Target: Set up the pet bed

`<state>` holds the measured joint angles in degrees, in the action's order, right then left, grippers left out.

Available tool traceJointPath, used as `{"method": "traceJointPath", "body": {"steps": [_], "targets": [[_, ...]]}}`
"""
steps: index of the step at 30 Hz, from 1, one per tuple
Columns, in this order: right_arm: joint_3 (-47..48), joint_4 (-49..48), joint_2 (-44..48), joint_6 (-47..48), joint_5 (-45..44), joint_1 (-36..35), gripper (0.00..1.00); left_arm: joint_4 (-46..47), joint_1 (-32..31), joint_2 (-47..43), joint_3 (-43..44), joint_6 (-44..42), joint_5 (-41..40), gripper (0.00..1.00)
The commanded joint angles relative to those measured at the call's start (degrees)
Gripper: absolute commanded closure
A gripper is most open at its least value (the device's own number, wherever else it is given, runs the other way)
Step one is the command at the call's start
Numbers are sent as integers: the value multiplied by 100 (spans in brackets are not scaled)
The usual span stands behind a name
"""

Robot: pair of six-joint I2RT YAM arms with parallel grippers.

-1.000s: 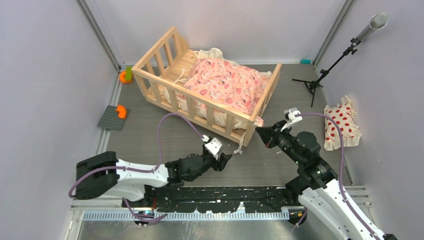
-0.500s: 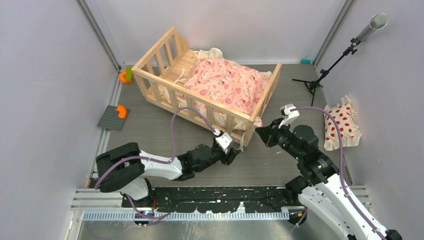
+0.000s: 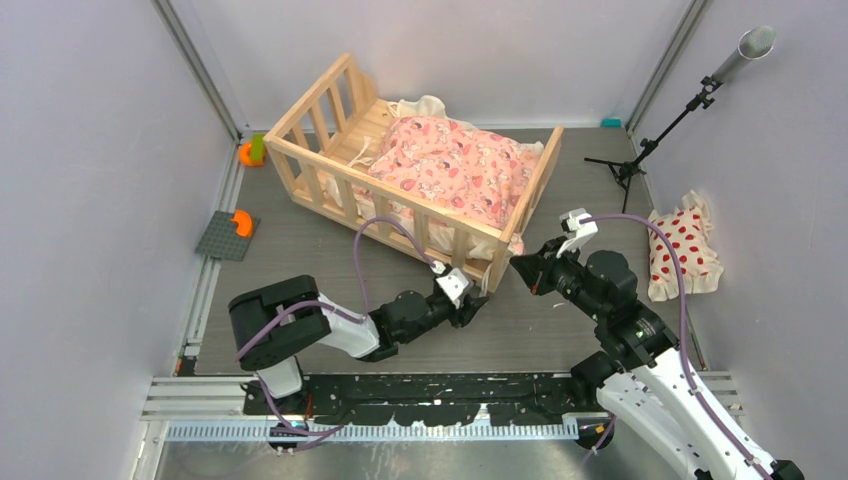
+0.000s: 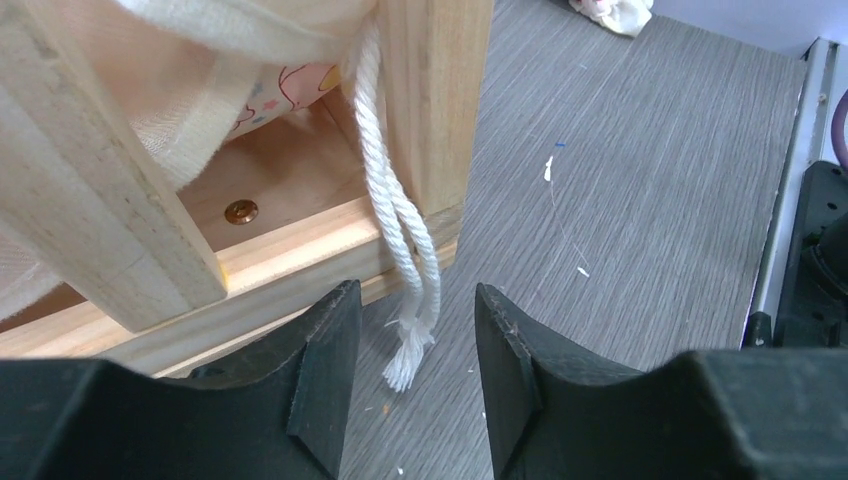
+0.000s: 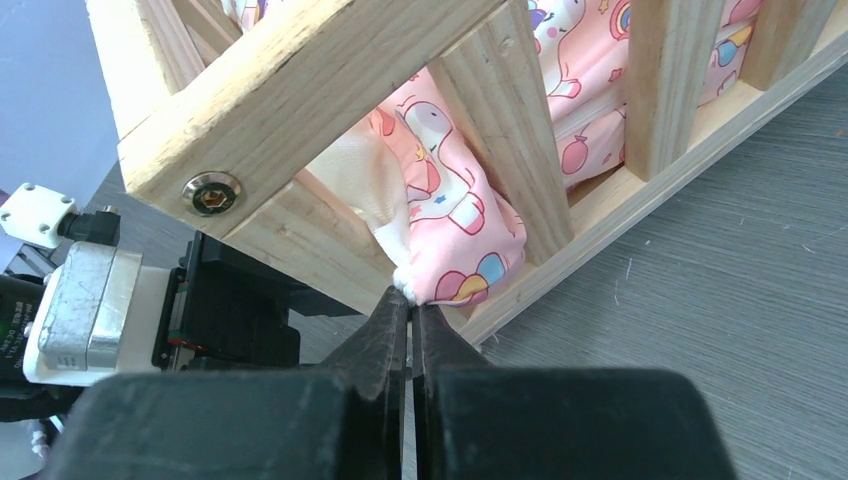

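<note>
The pet bed (image 3: 380, 188), a light wooden slatted frame, stands at the back of the table with a pink cartoon-print cushion (image 3: 455, 165) lying in it. A cream rope tie (image 4: 405, 250) hangs down beside the bed's near right corner post (image 4: 435, 100). My left gripper (image 4: 415, 293) is open, low on the table, and the tie's frayed end hangs between its jaws without touching them. In the top view it (image 3: 478, 300) sits just in front of that corner. My right gripper (image 5: 411, 300) is shut, pinching the cushion's corner (image 5: 450, 250) that pokes out between the end slats.
A white pillow with red dots (image 3: 683, 248) lies at the right wall. A black tripod stand (image 3: 640, 160) rises behind it. A grey plate with an orange piece (image 3: 228, 235) and an orange-green toy (image 3: 252, 152) sit at the left. Walls close in on three sides.
My left arm has reached right and forward to the bed's near right corner, around the hanging tie, and its jaws have narrowed a little. The right gripper has hardly moved.
</note>
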<state>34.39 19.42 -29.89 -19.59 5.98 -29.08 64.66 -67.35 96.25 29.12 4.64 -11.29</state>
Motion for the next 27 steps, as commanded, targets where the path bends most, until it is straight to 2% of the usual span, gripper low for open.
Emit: {"method": "traceJointPath", "body": {"steps": [1, 6, 15, 18, 21, 23, 27], "targets": [[164, -67, 40, 83, 116, 6, 99, 936, 170, 225, 233, 158, 49, 54], [155, -53, 45, 68, 149, 2, 99, 1110, 236, 387, 326, 251, 200, 56], [133, 0, 77, 35, 162, 7, 99, 1127, 249, 604, 584, 424, 303, 67], [137, 29, 89, 33, 160, 12, 99, 1127, 250, 674, 661, 495, 315, 75], [146, 66, 100, 41, 139, 7, 99, 1128, 249, 709, 700, 527, 364, 90], [159, 100, 113, 50, 110, 7, 99, 1130, 249, 714, 696, 537, 349, 97], [189, 177, 126, 81, 23, 3, 99, 1145, 250, 607, 574, 533, 303, 100]]}}
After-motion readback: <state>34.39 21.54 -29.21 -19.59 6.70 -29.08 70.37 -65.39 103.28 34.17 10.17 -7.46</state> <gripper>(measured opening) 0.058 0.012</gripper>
